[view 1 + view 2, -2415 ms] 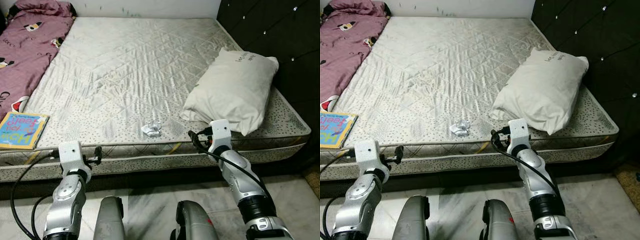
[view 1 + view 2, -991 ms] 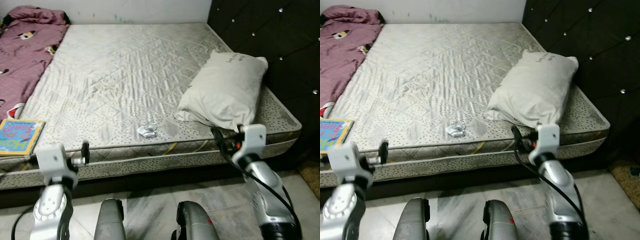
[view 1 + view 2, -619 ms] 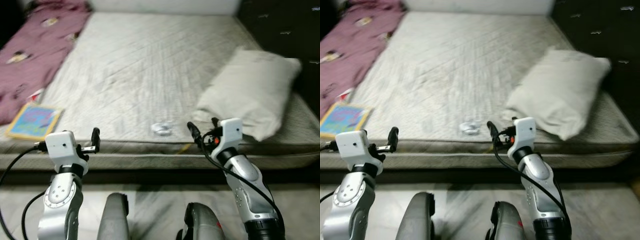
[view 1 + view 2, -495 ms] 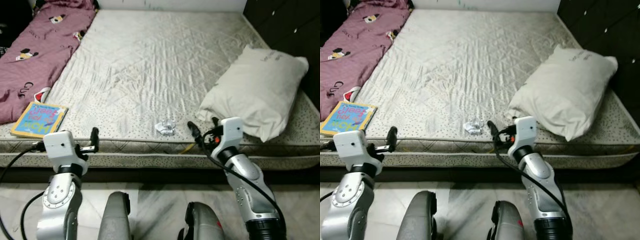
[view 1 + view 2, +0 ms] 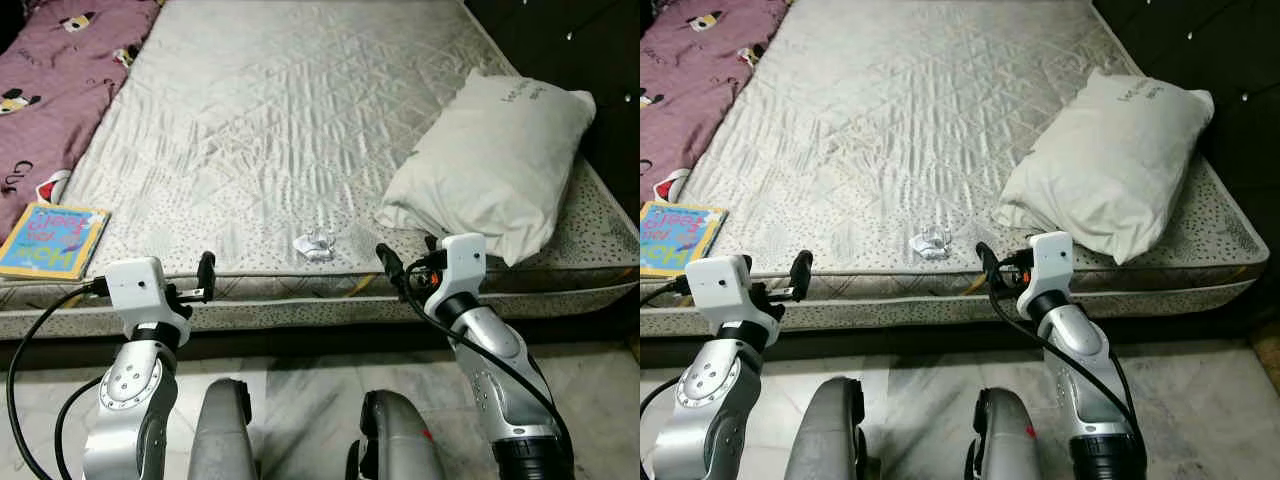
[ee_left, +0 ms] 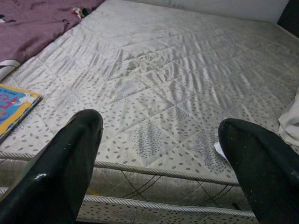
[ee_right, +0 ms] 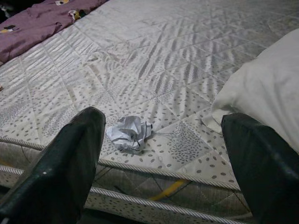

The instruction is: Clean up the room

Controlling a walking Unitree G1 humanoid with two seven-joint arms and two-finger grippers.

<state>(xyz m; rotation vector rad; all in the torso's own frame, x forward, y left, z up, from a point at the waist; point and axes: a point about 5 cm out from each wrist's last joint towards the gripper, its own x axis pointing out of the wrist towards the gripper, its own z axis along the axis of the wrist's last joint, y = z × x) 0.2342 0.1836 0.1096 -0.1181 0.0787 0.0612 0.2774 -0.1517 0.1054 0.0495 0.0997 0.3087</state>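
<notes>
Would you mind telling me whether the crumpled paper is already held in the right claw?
No, the crumpled paper lies on the mattress, ahead of the open right claw.

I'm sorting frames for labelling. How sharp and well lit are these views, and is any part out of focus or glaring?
Both eye views: sharp and evenly lit, the crumpled paper, book and pillow crisp, with a mild sheen on the mattress. Left wrist view: soft, the near fingers blurred. Right wrist view: the paper is clear, the fingers dark and out of focus.
</notes>
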